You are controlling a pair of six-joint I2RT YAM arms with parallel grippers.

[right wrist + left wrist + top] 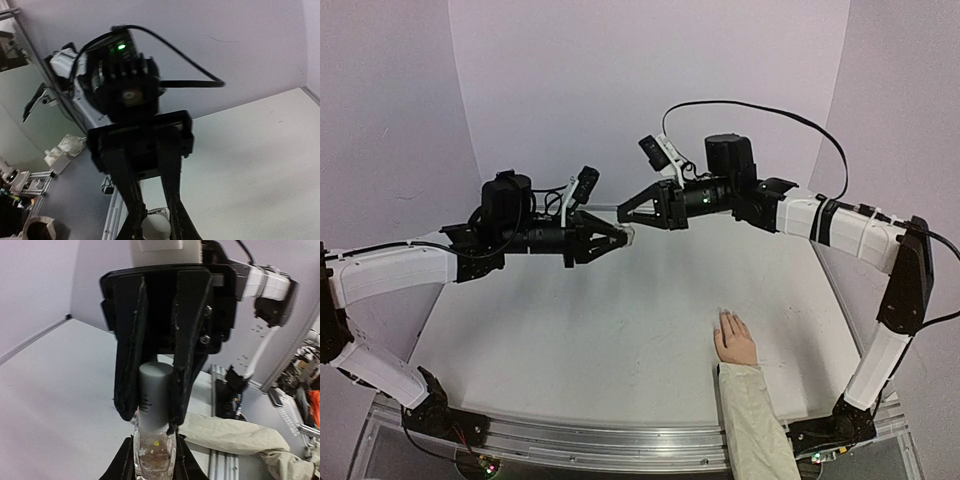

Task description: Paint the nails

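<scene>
Status: painting not started, by my reading. The clear bottle (pixel 154 456) is held in the air over the far middle of the surface (pixel 570 340), with its white cap (pixel 156 385) still on.

- Left hand (pixel 152 462): closed on the bottle's glass body, fingers on either side.
- Right hand (pixel 152 412): meets it head-on, fingers pressed to both sides of the cap, so gripping it. Judged step: uncapping.
- No brush is visible.

The nails (pixel 728 318) are on the pale hand (pixel 735 343), which lies flat near the near edge, right of centre. Its fingertips point to the far edge and the cream sleeve (pixel 752 420) runs off the near edge. The nails are too small to tell any colour on them.

Left to do: free the cap, bring the brush down, coat each nail.

Surroundings: metal rail (pixel 620 440) along the near edge; black cable (pixel 760 105) looping above the right arm. Nothing lies on the surface between the bottle and the pale hand. The right arm's own forearm stands closest to that route.
</scene>
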